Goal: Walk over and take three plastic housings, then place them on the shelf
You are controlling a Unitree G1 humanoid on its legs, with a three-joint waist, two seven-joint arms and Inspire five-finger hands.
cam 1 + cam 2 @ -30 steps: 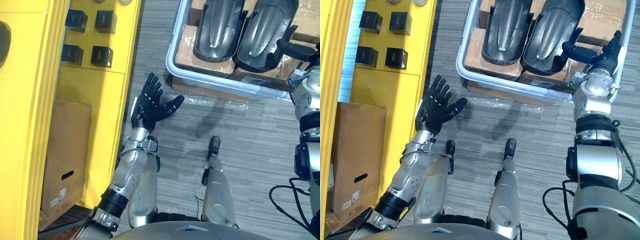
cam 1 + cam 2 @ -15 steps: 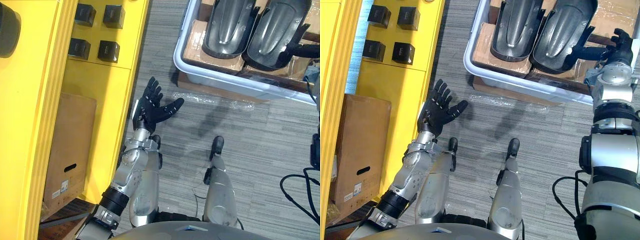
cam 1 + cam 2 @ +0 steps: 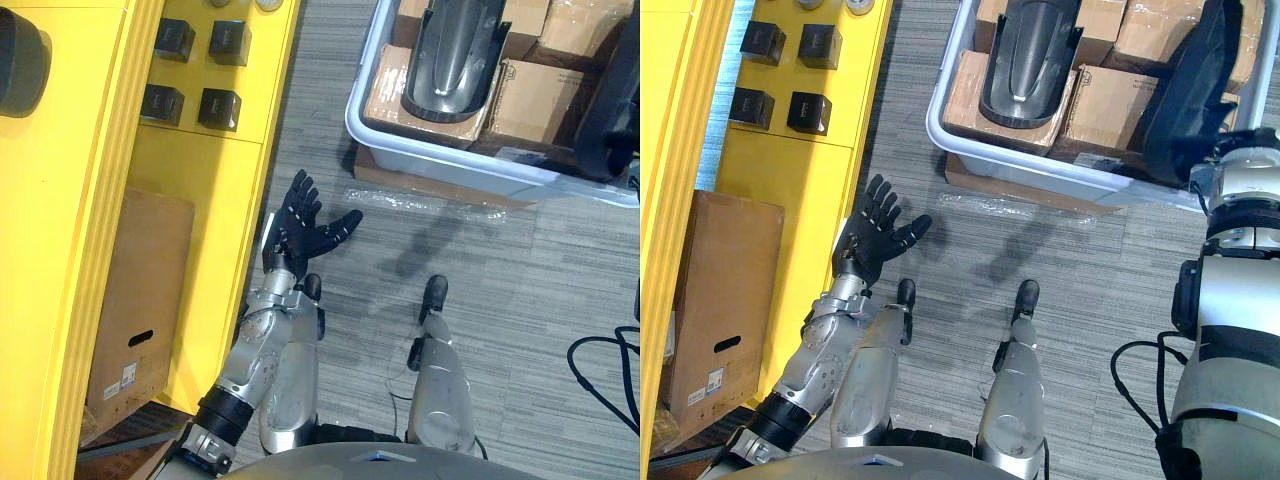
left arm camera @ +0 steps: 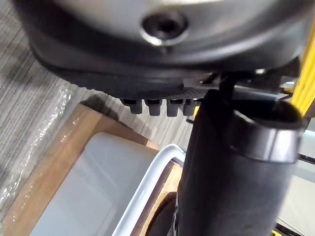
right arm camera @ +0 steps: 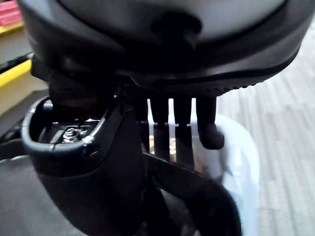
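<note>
Nearest, at the left: left hand (image 3: pixel 305 228), open, fingers straight and fanned, palm turned inward to the right, holding nothing. Hovers above the grey striped floor (image 3: pixel 480 280), just beside the foot of the yellow shelf (image 3: pixel 200 190). Low in that shelf, near the floor, a brown cardboard box (image 3: pixel 140 290) with a cut-out grip.

Farther along, on a yellow board of the shelf, small black boxes (image 3: pixel 218 108) set in two rows, close together but apart from one another.

Beyond the left hand, on the floor: a pale grey bin (image 3: pixel 940 110) packed with cardboard cartons (image 3: pixel 970 85), resting on a film-wrapped cardboard box (image 3: pixel 400 185).

At the bin's right edge: right hand (image 5: pixel 160 120), fingers curled over the dark rim of a plastic housing (image 3: pixel 1190 95), so closed round it. Held housing tilted steeply, standing nearly on end over the bin's right side.

Left of it, toward the bin's middle and far edge: a second housing (image 3: pixel 1025 55), dark and glossy, lying flat across the cartons, apart from the held one.
</note>
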